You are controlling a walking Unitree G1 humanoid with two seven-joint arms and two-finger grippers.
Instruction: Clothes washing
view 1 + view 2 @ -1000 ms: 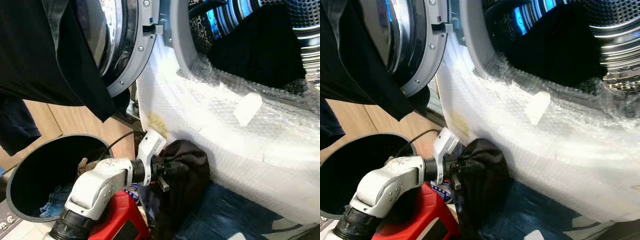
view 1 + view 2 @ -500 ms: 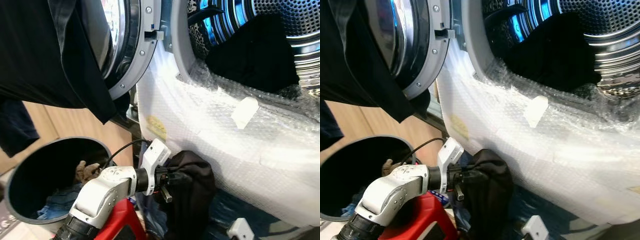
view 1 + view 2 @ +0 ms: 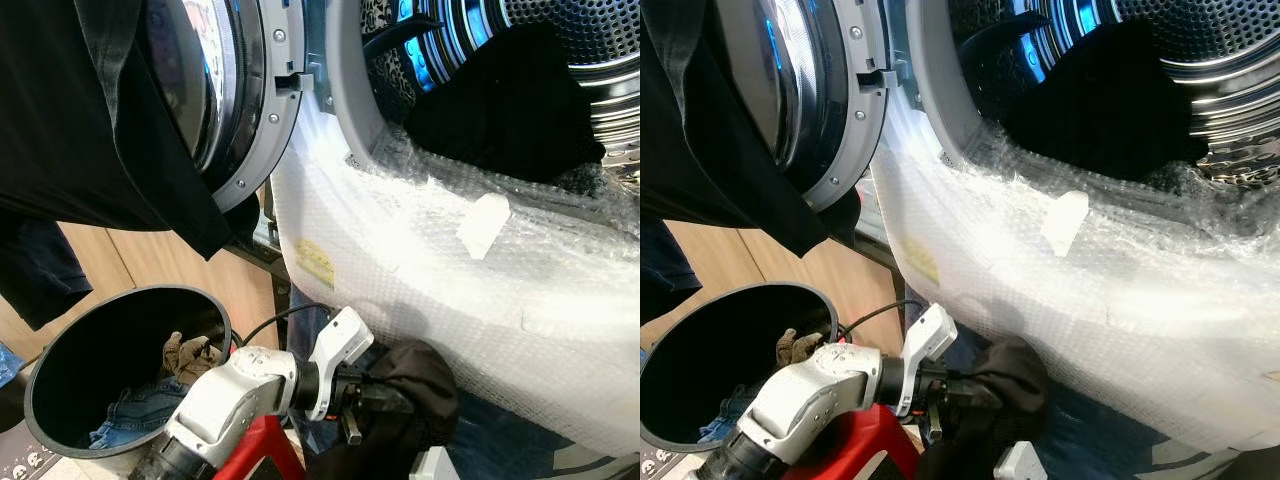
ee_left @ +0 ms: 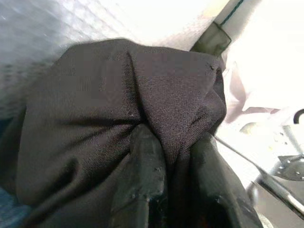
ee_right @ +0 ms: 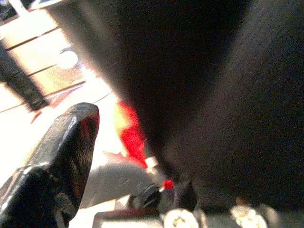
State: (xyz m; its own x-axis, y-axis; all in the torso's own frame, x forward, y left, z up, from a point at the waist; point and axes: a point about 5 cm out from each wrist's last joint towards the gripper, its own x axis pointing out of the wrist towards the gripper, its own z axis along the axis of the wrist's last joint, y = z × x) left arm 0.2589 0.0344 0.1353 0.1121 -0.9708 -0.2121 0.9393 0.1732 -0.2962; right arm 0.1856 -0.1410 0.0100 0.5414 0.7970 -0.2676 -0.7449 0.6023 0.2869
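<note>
One dark garment (image 3: 90, 110) hangs over the open washer door (image 3: 245, 100) at the far left, draping down past the door's grey rim. Below it stands a round grey laundry bin (image 3: 120, 385) with blue denim (image 3: 135, 420) and a brownish rag (image 3: 190, 352) lying in the bottom. Just right of the bin, the left hand (image 3: 385, 400) reaches out from its silver arm, low against the front of the washing machine (image 3: 420, 260), which is wrapped in bubble wrap. Its black fingers (image 4: 145, 166) are pinched tight on a bunched dark brown cloth (image 4: 118, 104), the fabric gathered between them and ballooning around the tips. Farther right and higher, the drum (image 3: 1160, 60) stands open, with black clothing (image 3: 500, 100) already heaped inside. In the right wrist view one finger (image 5: 61, 147) of the right hand shows beside a dark blurred mass; whether that hand is spread or closed cannot be told.
</note>
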